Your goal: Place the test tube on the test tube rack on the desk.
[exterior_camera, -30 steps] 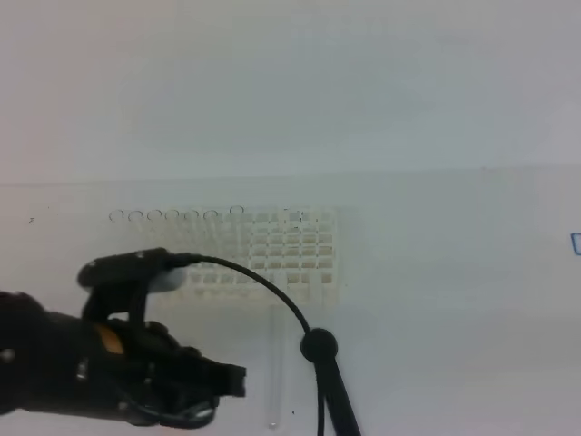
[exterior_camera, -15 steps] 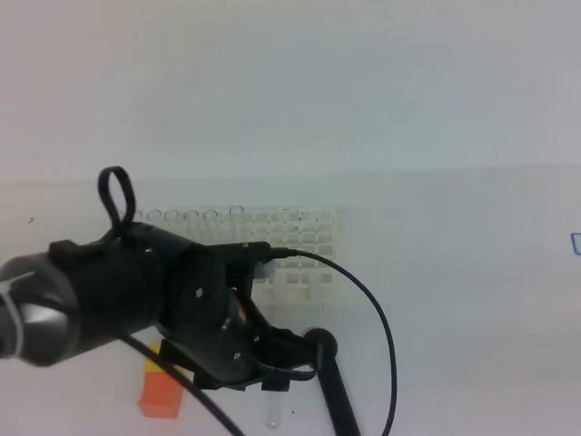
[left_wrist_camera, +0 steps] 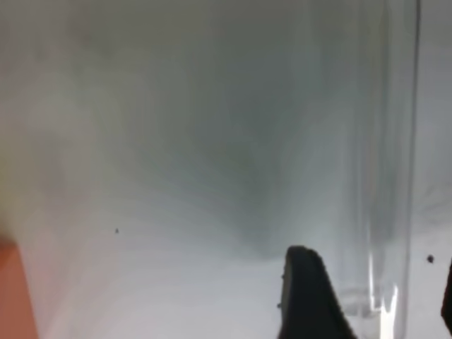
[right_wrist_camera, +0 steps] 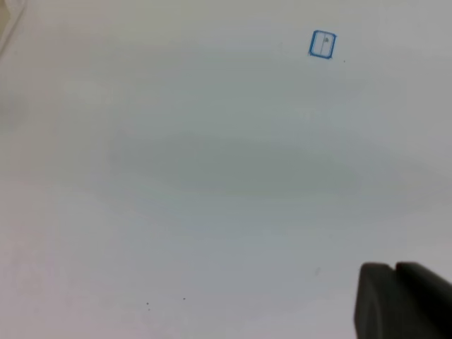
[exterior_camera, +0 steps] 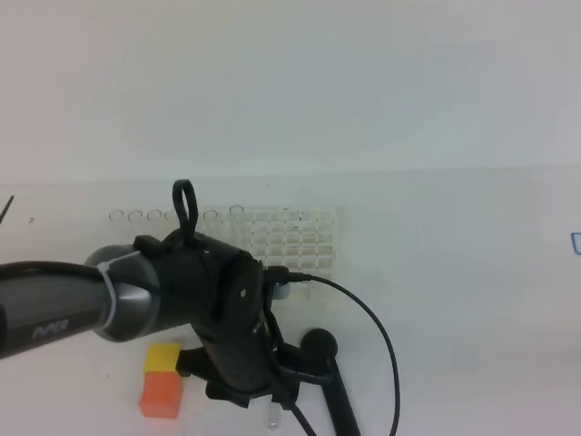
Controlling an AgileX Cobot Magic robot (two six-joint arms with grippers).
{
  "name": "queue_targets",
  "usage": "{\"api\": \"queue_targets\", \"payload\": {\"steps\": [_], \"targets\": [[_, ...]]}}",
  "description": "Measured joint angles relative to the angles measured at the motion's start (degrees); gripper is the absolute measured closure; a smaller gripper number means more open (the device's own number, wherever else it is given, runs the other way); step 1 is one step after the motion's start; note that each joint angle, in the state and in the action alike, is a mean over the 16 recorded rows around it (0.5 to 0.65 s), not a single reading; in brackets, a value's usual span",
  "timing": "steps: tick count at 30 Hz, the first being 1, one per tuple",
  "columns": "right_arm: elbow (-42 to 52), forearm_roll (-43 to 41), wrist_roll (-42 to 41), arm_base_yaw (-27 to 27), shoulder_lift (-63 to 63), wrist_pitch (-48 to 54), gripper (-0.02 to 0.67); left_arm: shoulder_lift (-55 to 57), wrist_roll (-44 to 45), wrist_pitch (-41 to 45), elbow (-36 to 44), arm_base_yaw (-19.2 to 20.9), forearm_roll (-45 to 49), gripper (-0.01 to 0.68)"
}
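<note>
currently, items left to right. orange-and-yellow block: on the desk, near edge, beside the arm. left gripper: lowered over the desk in front of the rack, one dark fingertip to one side of the tube and the edge of the other just showing on the far side, pincer spread apart, nothing clamped. test tube: clear glass, lying flat on the desk between those fingers, its lower end peeking out under the arm in the high view. test tube rack: white grid, behind the arm, a row of clear tube rims along its back edge. black round-headed rod: just right of the tube. right gripper: fingers together, empty, over bare desk well apart from the rest. handling note: centre the tube between the pads before closing, squeeze gently as thin glass may roll or slip, then tip it upright over a free hole.
</note>
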Motion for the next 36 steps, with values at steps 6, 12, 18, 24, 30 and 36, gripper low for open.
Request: {"api": "queue_targets", "payload": {"steps": [6, 12, 18, 24, 30, 36], "targets": [[0.0, 0.17, 0.0, 0.0, 0.0, 0.01, 0.615, 1.87, -0.05, 0.75, -0.71, 0.0, 0.7, 0.294], [0.0, 0.37, 0.0, 0.0, 0.0, 0.01, 0.615, 2.75, -0.06, 1.35, -0.96, 0.0, 1.24, 0.296], [0.0, 0.55, 0.0, 0.0, 0.0, 0.01, 0.615, 3.2, -0.05, 2.38, -1.09, 0.0, 1.33, 0.321], [0.0, 0.7, 0.0, 0.0, 0.0, 0.01, 0.615, 3.21, 0.04, 3.42, -1.09, 0.0, 1.38, 0.392], [0.0, 0.85, 0.0, 0.0, 0.0, 0.01, 0.615, 3.21, 0.2, 3.98, -1.09, 0.0, 0.9, 0.484], [0.0, 1.09, 0.0, 0.0, 0.0, -0.11, 0.615, 2.48, 0.33, 4.7, -1.1, 0.0, 0.36, 0.55]]}}
